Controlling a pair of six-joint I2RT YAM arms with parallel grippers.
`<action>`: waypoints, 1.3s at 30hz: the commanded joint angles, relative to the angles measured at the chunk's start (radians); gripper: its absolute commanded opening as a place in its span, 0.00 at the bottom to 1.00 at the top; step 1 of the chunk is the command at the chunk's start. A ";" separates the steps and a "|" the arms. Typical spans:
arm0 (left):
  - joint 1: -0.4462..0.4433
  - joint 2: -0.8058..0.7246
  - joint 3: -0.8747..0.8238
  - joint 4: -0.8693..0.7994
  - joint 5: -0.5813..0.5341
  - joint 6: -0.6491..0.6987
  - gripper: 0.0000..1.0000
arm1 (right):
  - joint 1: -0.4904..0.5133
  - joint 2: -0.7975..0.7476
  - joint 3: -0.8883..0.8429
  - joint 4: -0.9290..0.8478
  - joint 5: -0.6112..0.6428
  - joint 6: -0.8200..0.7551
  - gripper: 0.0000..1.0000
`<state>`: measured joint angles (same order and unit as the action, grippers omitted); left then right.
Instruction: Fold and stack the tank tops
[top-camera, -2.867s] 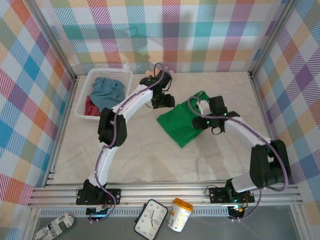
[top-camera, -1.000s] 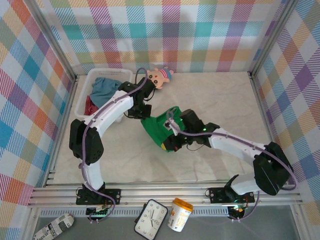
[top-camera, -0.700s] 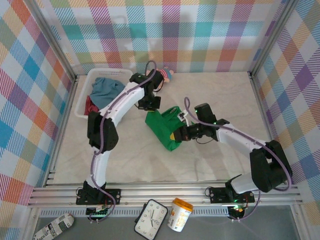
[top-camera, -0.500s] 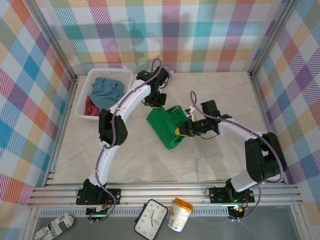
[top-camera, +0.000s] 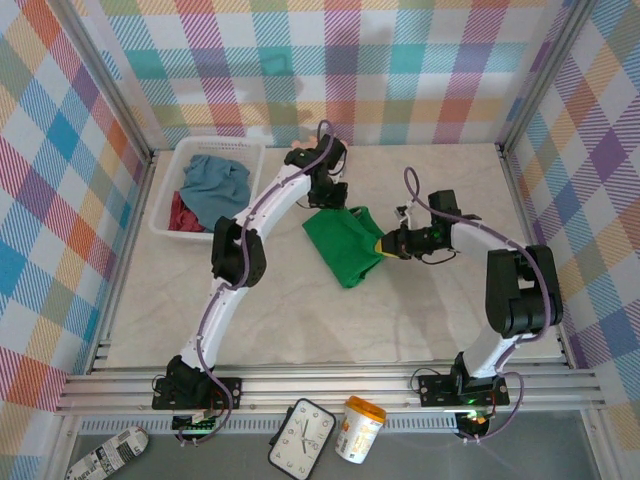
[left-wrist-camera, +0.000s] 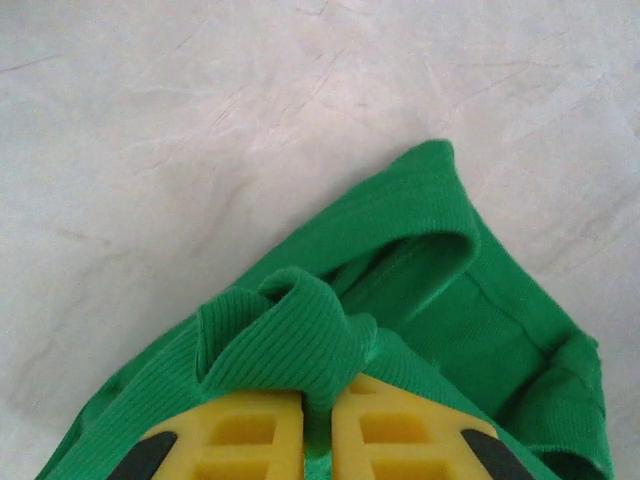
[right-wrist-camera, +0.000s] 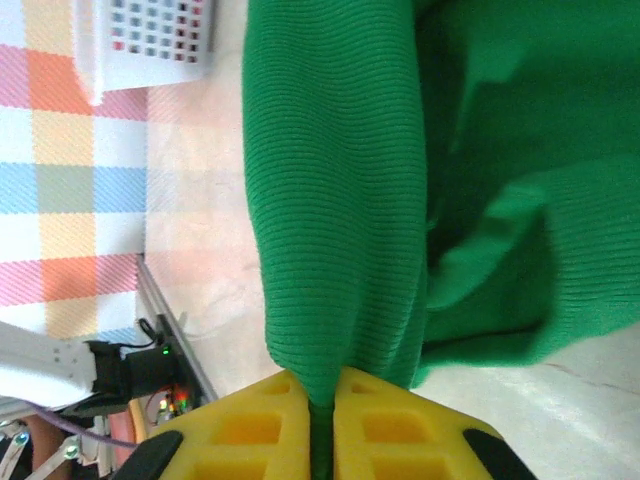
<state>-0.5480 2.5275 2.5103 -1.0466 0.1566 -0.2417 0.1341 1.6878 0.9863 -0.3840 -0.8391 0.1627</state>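
Over the past second both arms have swung to the right, drawing the green tank top (top-camera: 343, 245) away from the white mesh basket (top-camera: 160, 208). The cloth was bunched between them before and is now stretched flatter over the middle of the pale table (top-camera: 300, 320).

The left gripper (top-camera: 328, 194) reaches in from the far side and is clamped on the top's far left corner. In the left wrist view its yellow fingers (left-wrist-camera: 250, 440) pinch a raised fold of ribbed green hem, and the rest of the garment (left-wrist-camera: 440, 300) spreads away over the marbled surface with one strap loop gaping.

The right gripper (top-camera: 386, 246) comes in from the right and is clenched on the top's right edge. The right wrist view shows a thin ridge of green cloth (right-wrist-camera: 340, 200) caught tight between its yellow fingers (right-wrist-camera: 390, 420), and the basket's corner (right-wrist-camera: 150, 40) shows beyond the cloth.

The garment is held up between the two grippers, its near corner pointing toward the arm bases.

The blue-grey tank top (top-camera: 215, 180) sits crumpled in the basket at the table's far left. The dark red tank top (top-camera: 180, 213) is tucked beneath it at the basket's near side.

Below the table's near rail, a small clock (top-camera: 303, 438) lies just beside a white canister with an orange lid (top-camera: 358, 428).
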 joint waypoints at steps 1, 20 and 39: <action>0.005 0.037 0.037 0.121 0.030 -0.013 0.13 | -0.023 0.041 0.020 0.006 0.043 -0.039 0.14; 0.008 -0.044 0.016 0.205 -0.026 0.085 0.62 | -0.094 -0.141 -0.031 0.061 0.387 0.021 0.32; 0.084 -0.145 -0.433 0.296 0.063 0.039 0.60 | 0.254 -0.041 -0.187 0.343 0.512 0.306 0.39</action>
<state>-0.4713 2.3684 2.0846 -0.7597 0.1642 -0.1757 0.3923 1.6302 0.8001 -0.0521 -0.3847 0.4713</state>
